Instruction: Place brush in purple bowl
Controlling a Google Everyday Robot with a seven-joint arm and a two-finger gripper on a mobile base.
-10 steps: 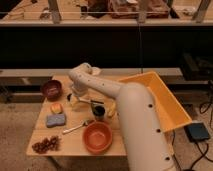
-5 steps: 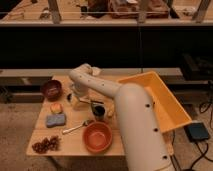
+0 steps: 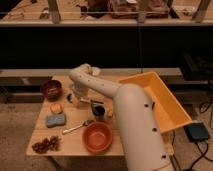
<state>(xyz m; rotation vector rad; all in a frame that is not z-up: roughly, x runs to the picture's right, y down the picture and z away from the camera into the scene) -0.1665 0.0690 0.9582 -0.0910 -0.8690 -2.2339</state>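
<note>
The gripper (image 3: 78, 96) hangs over the table (image 3: 72, 137) left of centre; its grip cannot be told. The brush (image 3: 93, 102) shows just to its right. The purple bowl (image 3: 51, 89) sits further left, apart from both.

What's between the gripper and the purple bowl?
Camera view: a small dark round object; the gripper hangs by the brush, apart from the purple bowl.
</note>
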